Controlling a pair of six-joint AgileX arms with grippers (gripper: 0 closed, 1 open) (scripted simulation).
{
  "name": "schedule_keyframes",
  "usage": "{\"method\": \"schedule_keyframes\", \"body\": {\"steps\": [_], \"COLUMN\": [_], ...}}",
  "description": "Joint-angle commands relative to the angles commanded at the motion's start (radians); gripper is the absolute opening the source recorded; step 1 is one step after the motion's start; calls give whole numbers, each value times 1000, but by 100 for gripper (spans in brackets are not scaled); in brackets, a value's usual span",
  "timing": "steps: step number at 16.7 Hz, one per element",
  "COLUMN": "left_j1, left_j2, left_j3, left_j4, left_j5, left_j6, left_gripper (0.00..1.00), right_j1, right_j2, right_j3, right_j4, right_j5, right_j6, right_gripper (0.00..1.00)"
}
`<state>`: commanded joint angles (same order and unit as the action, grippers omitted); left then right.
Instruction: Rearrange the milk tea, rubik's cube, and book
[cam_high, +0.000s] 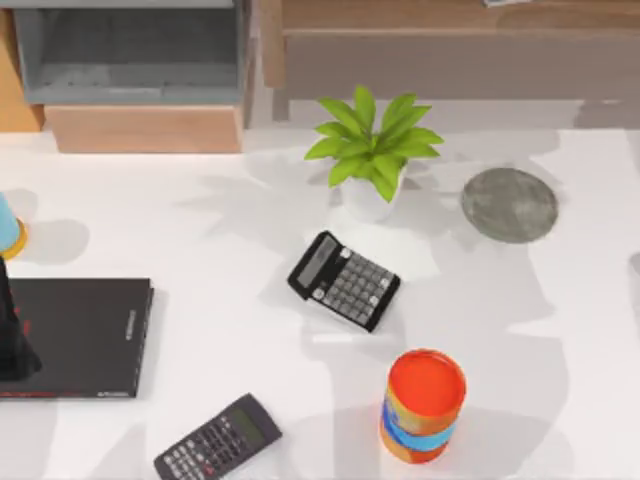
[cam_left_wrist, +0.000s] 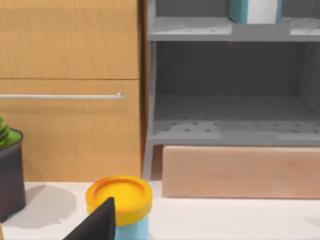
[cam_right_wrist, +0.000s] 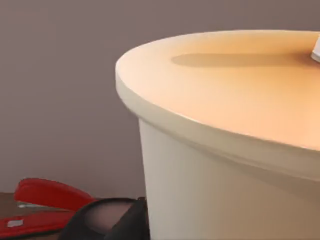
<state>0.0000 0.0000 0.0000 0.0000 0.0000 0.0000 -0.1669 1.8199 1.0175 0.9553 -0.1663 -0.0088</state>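
Closest to the right wrist camera is the milk tea (cam_right_wrist: 225, 165), its pale cup wall and flat cream lid looming large, with a sliver of white straw (cam_right_wrist: 316, 50) at the lid's edge. A dark part of the right gripper (cam_right_wrist: 120, 220) sits low against the cup's side; whether it is wide, narrow or holding the cup cannot be told. Behind it lies a red stapler (cam_right_wrist: 40, 200) on a dark surface.

In the left wrist view a dark tip of the left gripper (cam_left_wrist: 97, 225) hangs just in front of a yellow-lidded blue can (cam_left_wrist: 119, 197); its spread cannot be told either. A dark pot (cam_left_wrist: 10, 175) stands near the can. Past them rises a grey shelf unit (cam_left_wrist: 230, 130) on a wooden block (cam_left_wrist: 240, 172), and the book (cam_left_wrist: 255, 10), light blue with white page edges, stands on the upper shelf.

From above, a potted plant (cam_high: 370, 150) marks the table's (cam_high: 560, 320) middle. Right of the plant lies a grey round coaster (cam_high: 509, 204). Just in front of the plant is 1 of 2 calculators (cam_high: 344, 280); the other calculator (cam_high: 217, 440) lies farther forward and left. An orange-lidded can (cam_high: 424, 405) stands well in front of the plant. Far left of the plant, the left arm (cam_high: 10, 340) is over a black book (cam_high: 75, 335).
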Motion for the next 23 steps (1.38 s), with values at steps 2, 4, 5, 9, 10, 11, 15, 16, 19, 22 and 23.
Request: {"method": "schedule_keyframes", "body": {"steps": [2, 4, 5, 9, 10, 11, 15, 16, 19, 22, 23], "left_j1": [0, 0, 0, 0, 0, 0, 0, 0, 0, 0, 0], "left_j2": [0, 0, 0, 0, 0, 0, 0, 0, 0, 0, 0], "left_j3": [0, 0, 0, 0, 0, 0, 0, 0, 0, 0, 0], "left_j4": [0, 0, 0, 0, 0, 0, 0, 0, 0, 0, 0], "left_j5": [0, 0, 0, 0, 0, 0, 0, 0, 0, 0, 0], "left_j6": [0, 0, 0, 0, 0, 0, 0, 0, 0, 0, 0], "left_gripper": [100, 100, 100, 100, 100, 100, 100, 100, 100, 100, 100], "right_j1": [121, 247, 307, 489, 516, 536, 558, 558, 554, 556, 557], "right_j2": [-7, -1, 9, 83, 103, 121, 148, 148, 149, 187, 199], "right_j3": [-52, -110, -141, -253, -273, -290, -310, -310, -307, -309, -311], "right_j4": [86, 163, 195, 273, 281, 286, 291, 291, 292, 331, 343], "right_j5": [103, 212, 268, 476, 517, 550, 593, 593, 591, 592, 592], "right_j6": [-5, -6, -5, 8, 12, 15, 20, 20, 22, 21, 21], "right_gripper": [0, 0, 0, 0, 0, 0, 0, 0, 0, 0, 0]}}
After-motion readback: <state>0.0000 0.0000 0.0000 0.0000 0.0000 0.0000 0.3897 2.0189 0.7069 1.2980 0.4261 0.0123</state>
